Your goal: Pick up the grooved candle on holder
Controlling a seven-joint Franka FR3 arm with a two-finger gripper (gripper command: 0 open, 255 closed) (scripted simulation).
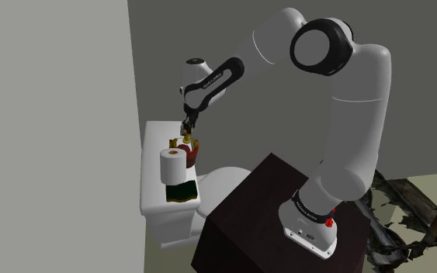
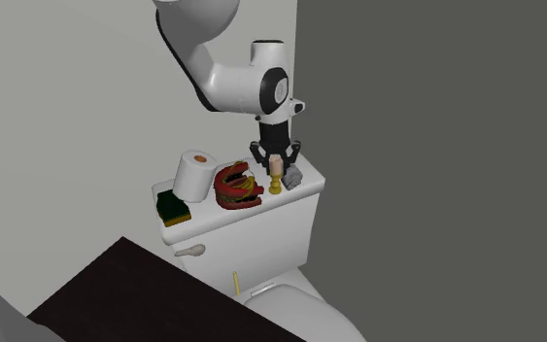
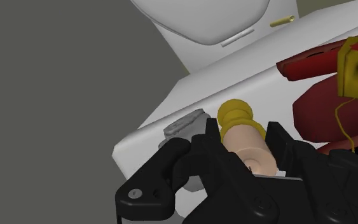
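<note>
The arm (image 1: 341,124) reaches over the toilet tank (image 2: 261,233), jaws pinching the candle (image 3: 250,149), its gold holder (image 3: 236,116) just beyond their tips. The grasp looks made; the lift is left. The wrist view makes the contact plain, while the second exterior view shows the base seemingly resting on the tank.

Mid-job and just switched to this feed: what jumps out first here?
The black gripper clasps a pale candle on its gold holder over the lid of the white toilet tank. Beside it on the lid lie a red and yellow bundle and a toilet roll.
</note>
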